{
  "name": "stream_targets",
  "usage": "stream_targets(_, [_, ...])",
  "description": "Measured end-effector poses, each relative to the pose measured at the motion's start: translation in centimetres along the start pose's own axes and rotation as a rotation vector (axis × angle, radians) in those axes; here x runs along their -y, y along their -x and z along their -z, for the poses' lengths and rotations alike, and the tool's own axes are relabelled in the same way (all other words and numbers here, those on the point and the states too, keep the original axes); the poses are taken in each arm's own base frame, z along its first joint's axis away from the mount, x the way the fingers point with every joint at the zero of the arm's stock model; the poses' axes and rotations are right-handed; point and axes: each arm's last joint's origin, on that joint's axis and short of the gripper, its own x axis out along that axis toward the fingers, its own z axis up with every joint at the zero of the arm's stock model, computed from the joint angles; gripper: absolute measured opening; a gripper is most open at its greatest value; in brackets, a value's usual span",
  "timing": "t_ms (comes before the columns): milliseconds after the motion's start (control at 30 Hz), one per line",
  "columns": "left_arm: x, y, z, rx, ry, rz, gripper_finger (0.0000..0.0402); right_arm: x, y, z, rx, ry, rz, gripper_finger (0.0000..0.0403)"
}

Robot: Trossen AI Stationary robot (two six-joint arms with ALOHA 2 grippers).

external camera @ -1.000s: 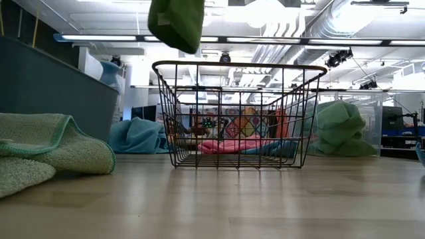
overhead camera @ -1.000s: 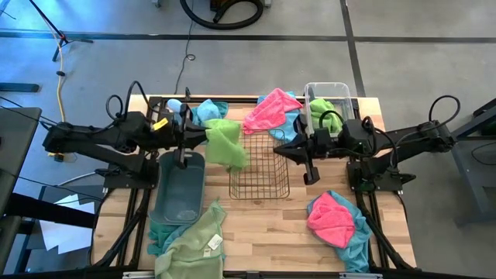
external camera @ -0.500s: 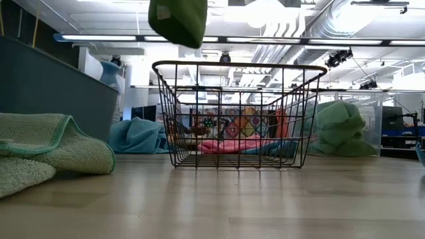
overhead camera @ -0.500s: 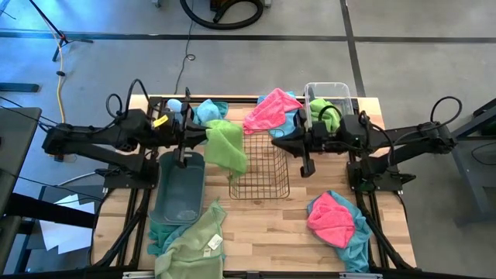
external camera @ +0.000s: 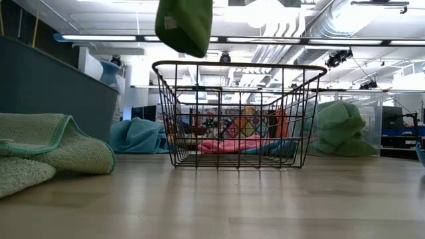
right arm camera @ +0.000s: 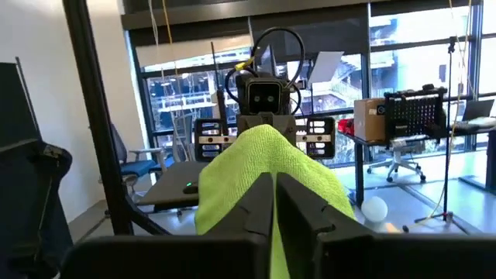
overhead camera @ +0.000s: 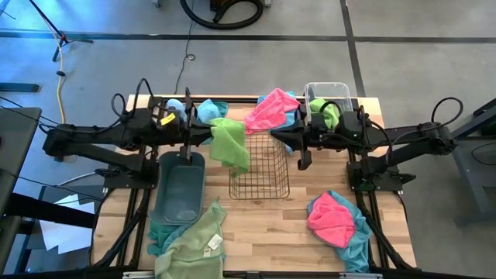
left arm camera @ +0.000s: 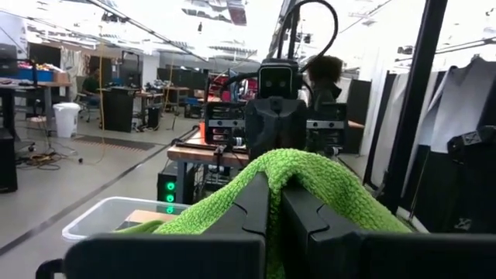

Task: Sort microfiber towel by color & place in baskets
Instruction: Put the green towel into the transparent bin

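Green towel (overhead camera: 230, 146) shifted, seemingly between fingers (left arm camera: 256, 209)

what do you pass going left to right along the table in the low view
pale green towel → teal blue towel → wire mesh basket, with a lime green towel hanging above its left side → green towel in the clear bin

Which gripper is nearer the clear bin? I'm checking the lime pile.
Right. The right gripper is just beside the clear bin; the left gripper is beyond the wire basket.
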Motion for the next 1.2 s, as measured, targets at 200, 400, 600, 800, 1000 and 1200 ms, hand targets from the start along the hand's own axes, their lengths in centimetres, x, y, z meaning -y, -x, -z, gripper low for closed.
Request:
stream_targets(200, [-0.4,-1.6,0.9,0.002,0.013,0.002,0.0000,0.4,-0.1,0.1,-0.006,0.008,0.015,0.0122])
stream_targets(400, [-0.9,-2.8,1.7,-0.003,0.038,0.000,0.0000,1.0,-0.1,0.2,-0.020,-0.011,0.042,0.0253])
stream_targets(600, [-1.0,-3.5,2.2,-0.007,0.044,0.000,0.0000,1.1,-0.1,0.5,-0.050,0.013,0.047,0.0294])
stream_targets(800, [-0.9,-4.5,1.4,0.003,0.021,0.011,0.0000,1.5,-0.8,0.4,-0.099,0.052,0.065,0.0296])
stream_targets(1000, [-1.2,-5.8,0.5,-0.014,-0.005,0.047,0.0000,1.7,-2.8,-1.3,-0.230,0.100,0.085,0.0296])
stream_targets(1200, [-1.3,-6.1,-0.1,-0.032,-0.041,0.041,0.0000,1.5,-4.0,-3.0,-0.370,0.088,0.055,0.0296])
